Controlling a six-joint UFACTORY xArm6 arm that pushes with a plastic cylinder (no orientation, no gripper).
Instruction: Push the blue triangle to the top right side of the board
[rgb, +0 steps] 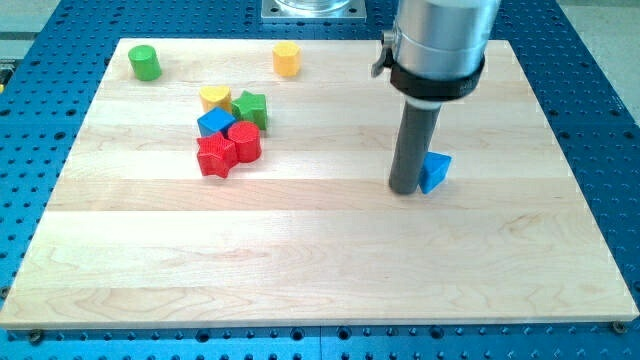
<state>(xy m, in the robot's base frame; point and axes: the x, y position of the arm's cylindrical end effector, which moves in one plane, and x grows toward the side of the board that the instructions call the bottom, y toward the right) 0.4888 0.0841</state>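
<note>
Spanning nearly the whole view: pale wooden board (330, 270) on a blue perforated table (600, 90). Holding every block on its top, no other container. Standing right of centre: grey cylinder tapering to dark rod, my tip (405, 190) down on the board. No claw on this rig, so nothing released, clenched or grasped. Touching the tip's right side: blue triangle (435, 172), small bright-blue wedge, tilted, point toward the view's bottom, right-centre of the board, well below the top right corner. Bunched at upper left, pressed together: red star-like block (215, 157), red block (246, 141), blue cube (215, 123), green star-like block (250, 107), yellow heart-like block (214, 97). Sitting alone near top edge: green cylinder (145, 62) at far left, yellow block (287, 59) toward centre. Well apart from the tip, all seven.
</note>
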